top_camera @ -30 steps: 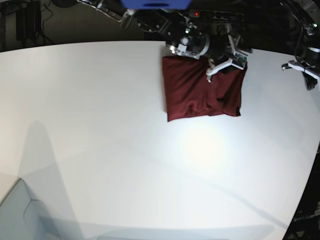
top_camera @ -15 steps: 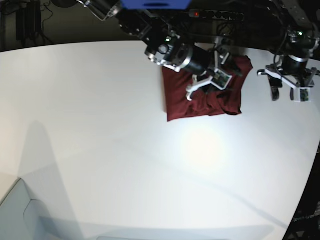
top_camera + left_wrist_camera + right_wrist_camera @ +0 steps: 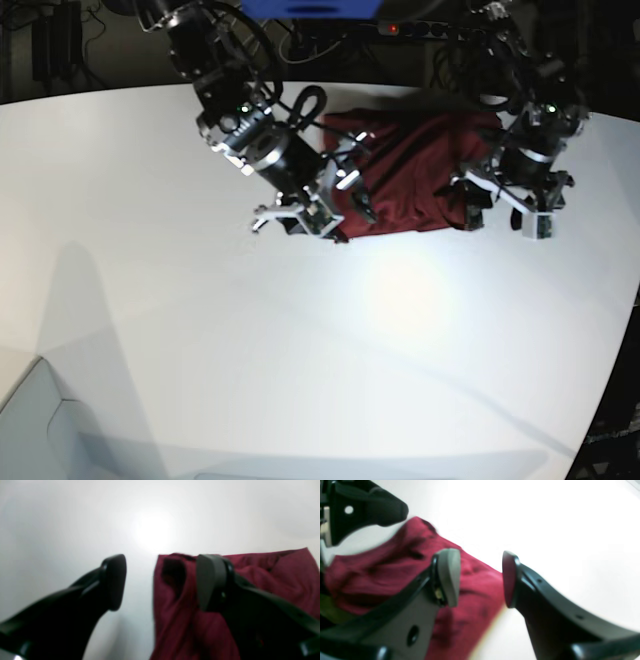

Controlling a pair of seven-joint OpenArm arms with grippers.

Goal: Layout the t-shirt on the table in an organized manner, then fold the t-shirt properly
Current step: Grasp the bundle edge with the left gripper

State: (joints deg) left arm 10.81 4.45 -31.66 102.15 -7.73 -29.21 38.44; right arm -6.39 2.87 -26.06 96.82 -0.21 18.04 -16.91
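While the maroon t-shirt (image 3: 415,178) lies folded at the far side of the white table (image 3: 200,330), both grippers hang over its edges. Left gripper (image 3: 160,582): jaws apart, empty. Right gripper (image 3: 480,580): jaws apart, gripping nothing.

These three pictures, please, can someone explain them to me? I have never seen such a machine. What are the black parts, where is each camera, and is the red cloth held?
This is a robot with two arms. One camera looks down from above; the other two sit on the wrists, just behind each claw. On the large white table lies a folded dark maroon knit t-shirt. The black curved parts are the claw fingers. The left gripper is open at one edge of the shirt, the right gripper is open at the opposite edge. Neither one holds the cloth: nothing is pinched between the fingers.
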